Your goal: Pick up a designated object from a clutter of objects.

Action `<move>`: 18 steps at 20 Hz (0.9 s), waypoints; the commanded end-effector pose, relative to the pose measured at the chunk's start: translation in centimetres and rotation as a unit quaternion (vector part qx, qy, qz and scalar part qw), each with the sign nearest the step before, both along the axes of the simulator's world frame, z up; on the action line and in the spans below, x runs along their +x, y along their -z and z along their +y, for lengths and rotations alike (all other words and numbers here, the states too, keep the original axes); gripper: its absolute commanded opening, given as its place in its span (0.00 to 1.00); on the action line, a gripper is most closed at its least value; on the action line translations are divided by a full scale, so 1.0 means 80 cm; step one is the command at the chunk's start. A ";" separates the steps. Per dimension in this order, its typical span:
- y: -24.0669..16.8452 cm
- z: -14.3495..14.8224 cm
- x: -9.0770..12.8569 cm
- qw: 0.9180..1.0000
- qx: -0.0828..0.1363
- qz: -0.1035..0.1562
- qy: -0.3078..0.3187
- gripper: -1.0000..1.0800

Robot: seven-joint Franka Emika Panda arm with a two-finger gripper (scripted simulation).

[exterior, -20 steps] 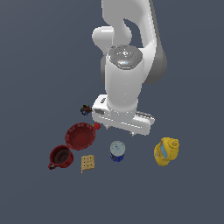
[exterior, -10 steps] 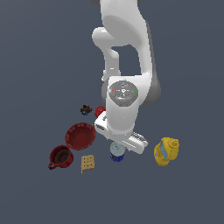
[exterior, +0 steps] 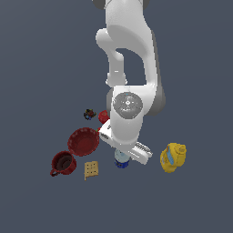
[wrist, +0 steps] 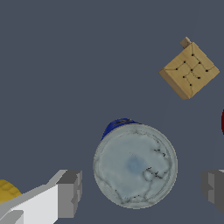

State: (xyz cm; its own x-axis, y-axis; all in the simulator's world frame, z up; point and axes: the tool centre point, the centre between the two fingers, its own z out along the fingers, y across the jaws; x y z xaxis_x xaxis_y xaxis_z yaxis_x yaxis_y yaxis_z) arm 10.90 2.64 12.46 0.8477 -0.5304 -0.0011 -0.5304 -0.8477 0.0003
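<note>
Two fingers: gripper (wrist: 141,192) spread wide, one finger on each side of the can, neither touching it; nothing held.
Can: blue can (wrist: 134,164) stands upright between the fingers, pale top facing the wrist camera; in the exterior view it (exterior: 121,159) sits mid-table, partly under the hand.
Neighbours: cracker (wrist: 189,70) near, yellow bottle (exterior: 173,157) apart, red bowl (exterior: 83,141) and mug (exterior: 63,163) beyond.
Progress: alignment looks done; lowering, closing, gripping and lifting remain.

Grey floor (exterior: 41,68) carries can (exterior: 121,160), bowl (exterior: 83,141), mug (exterior: 63,163), cracker (exterior: 91,169), bottle (exterior: 173,157).
</note>
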 end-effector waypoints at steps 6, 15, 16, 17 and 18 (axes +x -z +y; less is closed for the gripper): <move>0.030 0.000 -0.001 1.000 0.000 0.000 0.001 0.96; 0.063 0.000 0.001 1.000 0.000 0.000 0.002 0.96; 0.063 0.000 0.001 1.000 0.000 0.000 0.002 0.96; 0.063 0.000 0.001 1.000 0.000 0.000 0.002 0.00; 0.063 0.000 0.001 1.000 0.000 0.000 0.002 0.00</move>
State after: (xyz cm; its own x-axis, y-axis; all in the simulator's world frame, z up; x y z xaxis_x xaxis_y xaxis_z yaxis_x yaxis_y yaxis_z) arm 10.92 2.68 7.44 0.8457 -0.5336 -0.0009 -0.5336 -0.8457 0.0004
